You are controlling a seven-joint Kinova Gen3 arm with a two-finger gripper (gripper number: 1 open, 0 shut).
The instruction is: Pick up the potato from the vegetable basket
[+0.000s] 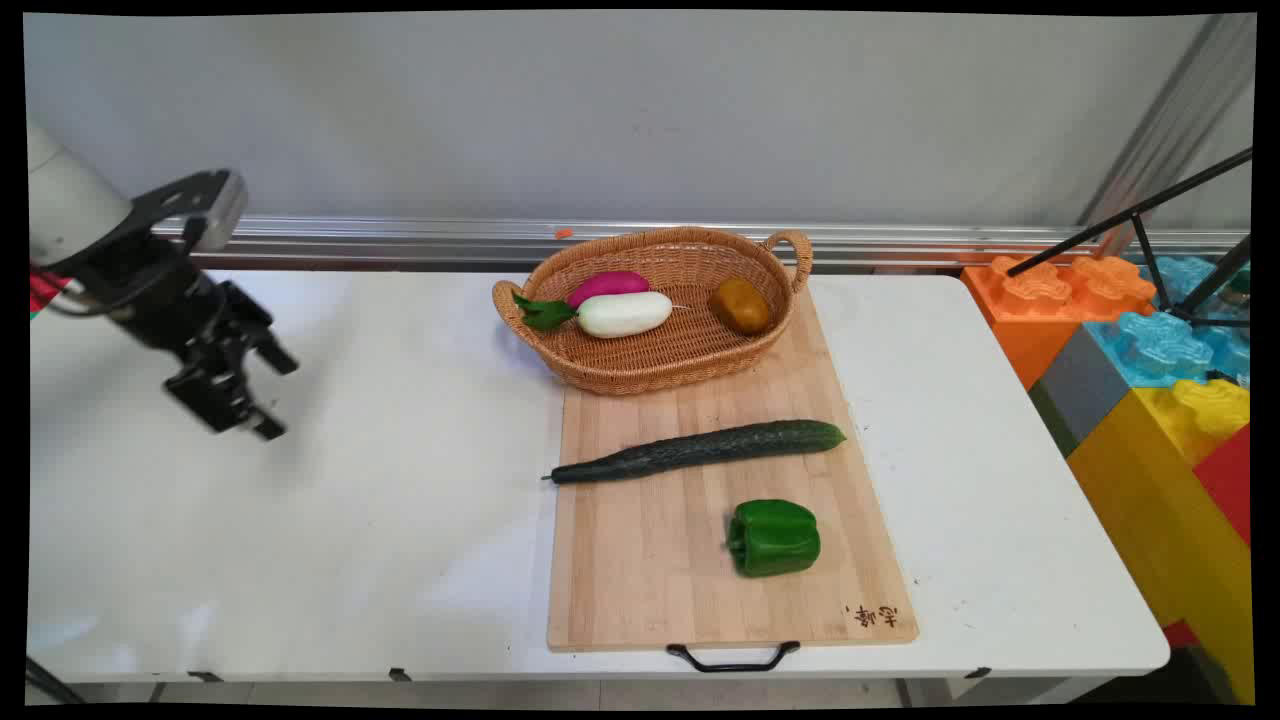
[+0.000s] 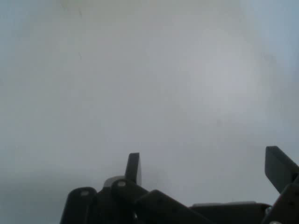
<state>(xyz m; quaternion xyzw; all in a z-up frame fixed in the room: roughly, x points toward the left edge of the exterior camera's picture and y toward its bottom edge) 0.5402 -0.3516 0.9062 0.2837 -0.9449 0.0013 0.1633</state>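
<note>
Basket (image 1: 600, 375) holds 1 radish (image 1: 624, 313), 1 potato (image 1: 740, 305), 1 pink vegetable.

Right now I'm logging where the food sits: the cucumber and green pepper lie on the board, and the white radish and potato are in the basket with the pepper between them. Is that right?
Not quite. In the main view the pepper lies on the board with the cucumber, not in the basket. Nothing lies between the radish and the potato.
</note>
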